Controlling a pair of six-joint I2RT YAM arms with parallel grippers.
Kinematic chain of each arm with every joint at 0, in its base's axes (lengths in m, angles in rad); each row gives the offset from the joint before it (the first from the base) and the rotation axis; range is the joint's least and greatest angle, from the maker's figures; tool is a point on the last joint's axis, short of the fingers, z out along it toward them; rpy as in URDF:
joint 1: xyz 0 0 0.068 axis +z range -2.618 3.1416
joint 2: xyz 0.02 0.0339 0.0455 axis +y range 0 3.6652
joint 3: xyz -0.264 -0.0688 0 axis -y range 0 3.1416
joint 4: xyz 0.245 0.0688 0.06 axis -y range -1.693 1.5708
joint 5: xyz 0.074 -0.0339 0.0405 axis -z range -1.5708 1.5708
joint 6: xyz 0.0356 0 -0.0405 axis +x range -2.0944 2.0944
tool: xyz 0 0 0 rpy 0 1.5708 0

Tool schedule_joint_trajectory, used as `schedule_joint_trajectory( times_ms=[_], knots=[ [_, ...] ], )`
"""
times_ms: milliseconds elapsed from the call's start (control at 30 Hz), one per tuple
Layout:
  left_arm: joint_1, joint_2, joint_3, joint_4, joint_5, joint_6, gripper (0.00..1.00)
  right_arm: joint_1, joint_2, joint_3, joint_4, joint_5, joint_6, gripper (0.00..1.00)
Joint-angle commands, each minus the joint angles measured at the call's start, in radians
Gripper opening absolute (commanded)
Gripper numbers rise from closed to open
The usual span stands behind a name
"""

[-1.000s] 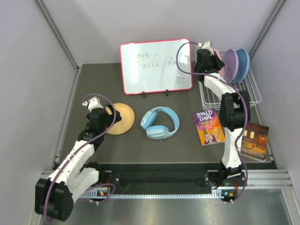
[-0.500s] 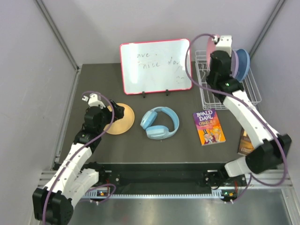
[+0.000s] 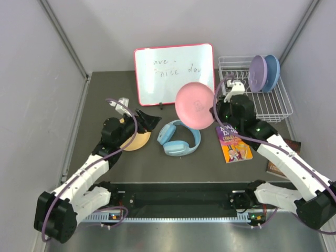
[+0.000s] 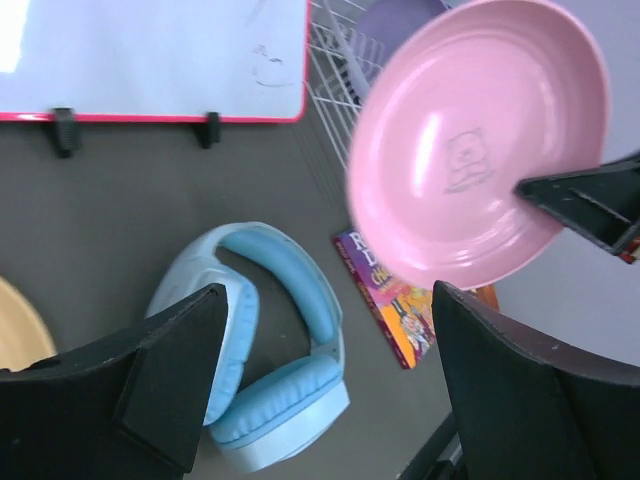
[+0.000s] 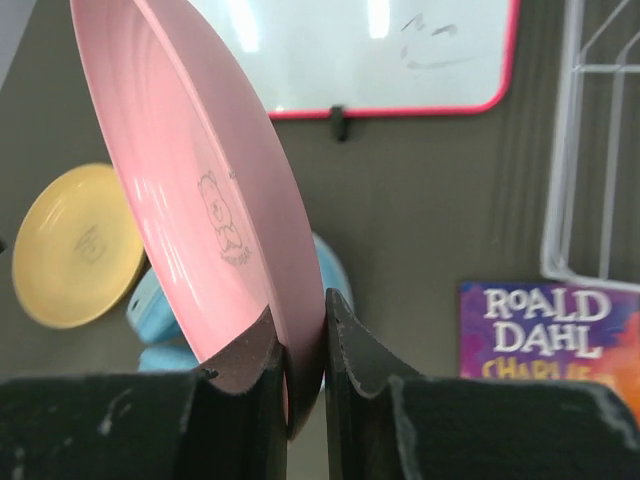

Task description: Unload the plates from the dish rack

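My right gripper (image 3: 214, 111) is shut on the rim of the pink plate (image 3: 195, 105) and holds it tilted in the air over the headphones, left of the dish rack (image 3: 273, 113). The right wrist view shows the jaws (image 5: 300, 320) clamped on the pink plate's edge (image 5: 200, 200). The lavender plate (image 3: 257, 72) and the light blue plate (image 3: 272, 71) stand upright in the rack's back corner. The tan plate (image 3: 137, 140) lies flat on the table, partly hidden by my left arm. My left gripper (image 3: 149, 119) is open and empty, above the table between the tan plate and the headphones (image 4: 328, 300).
Light blue headphones (image 3: 178, 137) lie at the table's middle. A red-framed whiteboard (image 3: 173, 73) stands at the back. A Roald Dahl book (image 3: 234, 143) lies right of the headphones, and another book (image 3: 281, 157) lies near the right wall.
My right gripper lifted the pink plate out of the rack and swung it left and forward to the table's middle. My left gripper moved right, off the tan plate.
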Motion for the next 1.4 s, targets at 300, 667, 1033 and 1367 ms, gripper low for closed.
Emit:
schedule_joint_trajectory(
  times_ms=[300,667,1033,1367],
  knots=[
    [-0.164,0.159,0.04,0.168,-0.173,0.018,0.85,0.152,-0.008,-0.07,0.17,-0.101,0.144,0.0],
    [-0.177,0.228,0.037,0.234,-0.195,0.034,0.22,0.153,-0.037,-0.116,0.184,-0.207,0.164,0.01],
    [-0.179,0.15,0.034,0.153,-0.267,0.093,0.0,0.15,-0.018,-0.054,0.126,-0.149,0.108,0.53],
    [-0.158,-0.069,0.137,-0.284,-0.716,0.152,0.0,0.021,-0.08,0.054,-0.026,0.091,-0.048,0.82]
  ],
)
